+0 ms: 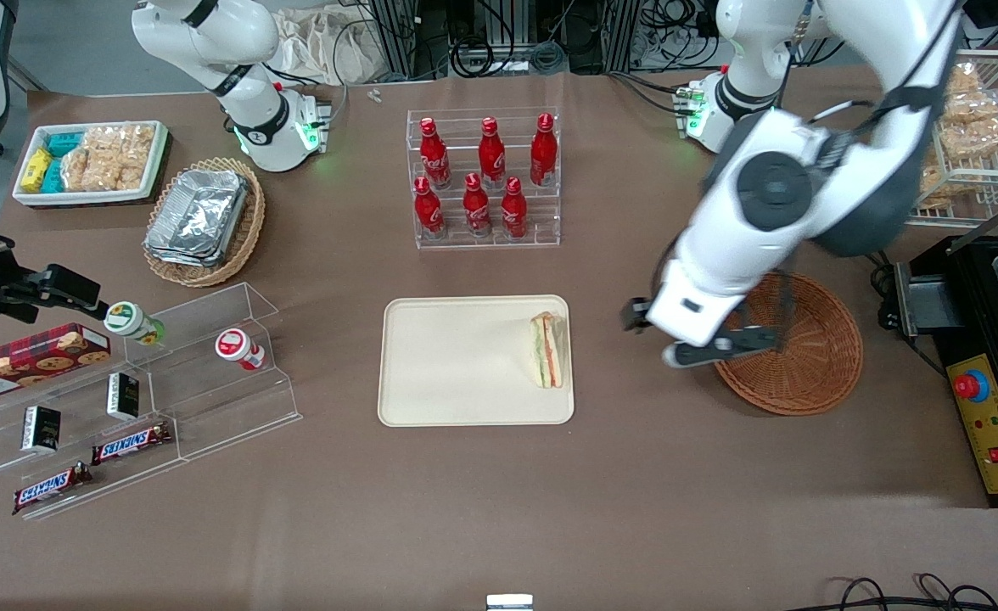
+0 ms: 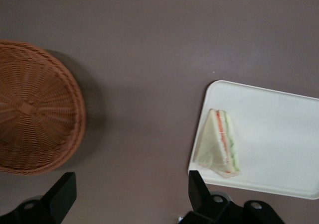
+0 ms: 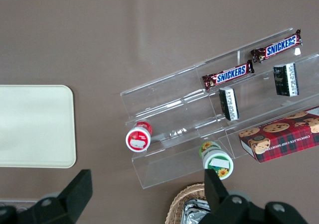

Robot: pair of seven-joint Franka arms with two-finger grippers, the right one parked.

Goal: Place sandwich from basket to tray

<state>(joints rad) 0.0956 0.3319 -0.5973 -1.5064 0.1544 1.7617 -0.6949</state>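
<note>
The sandwich (image 1: 547, 350) (image 2: 219, 144), a triangular wedge with orange and green filling, lies on the cream tray (image 1: 456, 365) (image 2: 279, 149), at the tray's edge toward the working arm's end. The round reddish-brown wicker basket (image 1: 804, 356) (image 2: 35, 119) sits beside the tray with nothing in it. The left arm's gripper (image 1: 696, 329) (image 2: 129, 191) hangs open above the bare brown table, between tray and basket. Nothing is between its black fingers (image 2: 197, 189).
A clear rack of red bottles (image 1: 486, 178) stands farther from the front camera than the tray. Toward the parked arm's end are a tan basket of foil containers (image 1: 202, 221), a white snack bin (image 1: 92, 161) and an acrylic snack shelf (image 1: 151, 390). A black box with a red button (image 1: 987, 399) stands beside the basket.
</note>
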